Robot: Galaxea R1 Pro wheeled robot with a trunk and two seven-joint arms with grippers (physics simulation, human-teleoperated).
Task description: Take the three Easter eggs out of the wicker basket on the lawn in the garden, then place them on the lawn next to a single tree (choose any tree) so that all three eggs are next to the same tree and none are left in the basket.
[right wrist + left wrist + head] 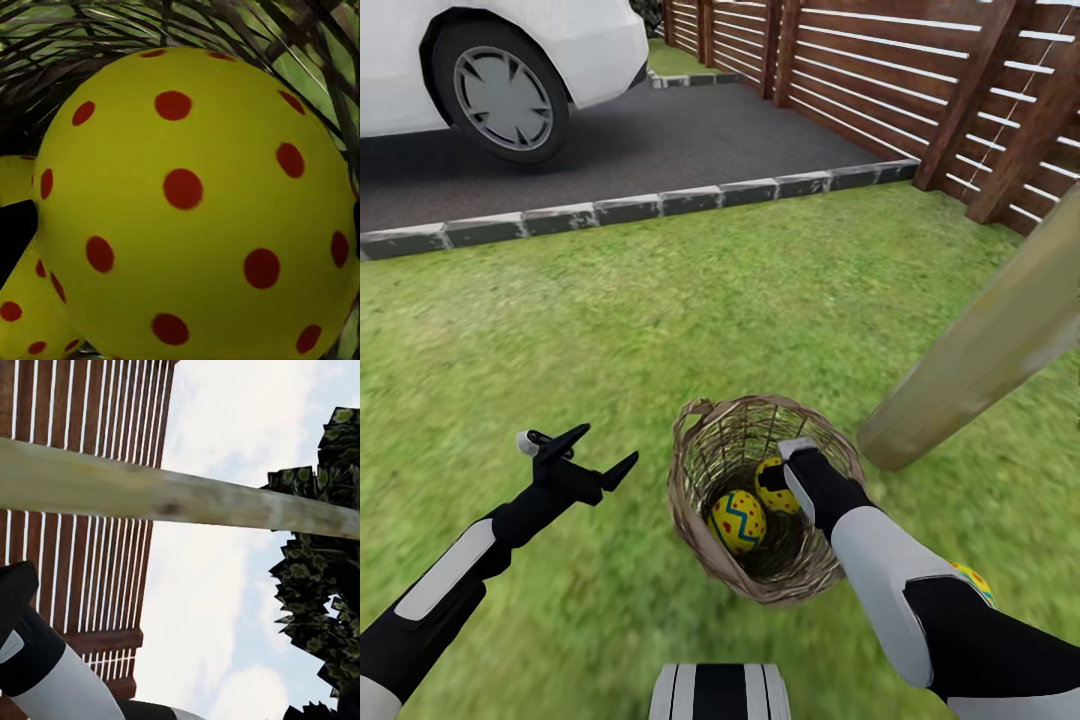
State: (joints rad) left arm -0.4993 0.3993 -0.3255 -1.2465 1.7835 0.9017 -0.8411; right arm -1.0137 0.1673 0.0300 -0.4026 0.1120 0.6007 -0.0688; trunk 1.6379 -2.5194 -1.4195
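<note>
Right claw (pixel 797 470): reaches down into the basket (pixel 690 500), directly above an egg (pixel 772 487). The right wrist view has that egg (pixel 195 202) hard up against the camera, dark finger edges at either side; whether the jaws grip it or only flank it, I cannot tell.

Left claw (pixel 585 450): spread, empty, held above the lawn (pixel 660 320) beside the basket, pointing forward and to the right, towards its side.

Eggs:
- One under the right claw, partly hidden by it; long axis not readable.
- A second egg (pixel 737 521) lies lower in the basket, zigzag side up, touching or nearly touching the first. It also shows at the edge of the right wrist view (pixel 22 300).
- A third egg (pixel 978 582) sits on the grass behind the right forearm, near the tree, mostly covered.

Tree (pixel 980 350): leaning trunk, base on the lawn just beside the basket on the robot's right. The left wrist view has the trunk (pixel 180 499) crossing in front of the fence (pixel 82 577).

Judgement: right arm is nearer both remaining eggs; a straight lift should clear the woven wall, then a short swing right to the trunk.

Obstacles: basket rim and the trunk itself. Driveway (pixel 660 140), kerb, car (pixel 500 60) well apart.
</note>
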